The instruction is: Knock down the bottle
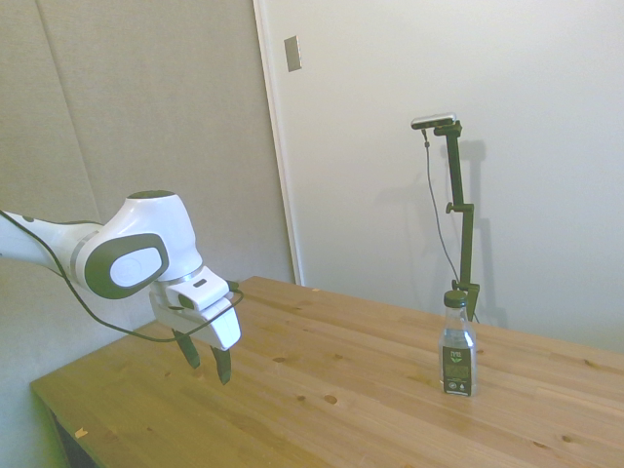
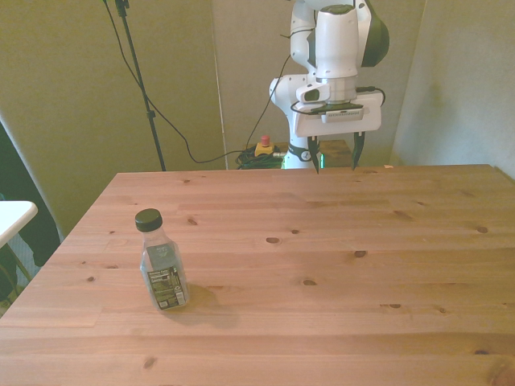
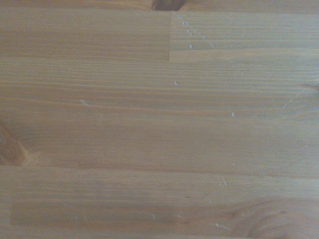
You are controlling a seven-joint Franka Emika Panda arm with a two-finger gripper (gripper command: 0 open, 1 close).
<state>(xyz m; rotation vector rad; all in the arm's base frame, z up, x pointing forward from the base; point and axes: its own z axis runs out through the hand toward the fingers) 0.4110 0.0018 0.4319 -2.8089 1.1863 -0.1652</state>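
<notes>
I see the bottle (image 2: 163, 270) upright on the surface (image 2: 338, 241), well apart from my claw (image 2: 335, 154): small, clear plastic, dark cap, dark label with white marks. The claw hangs above the surface, fingers spread, empty.

one bottle (image 2: 163, 269) stands at the lower left of the front view. one tabletop (image 2: 338, 265) carries it. one claw (image 2: 335, 163) hangs at the upper middle.

Matt knotty wooden table (image 2: 338, 233); clear plastic bottle (image 2: 163, 273) (glossy label).
</notes>
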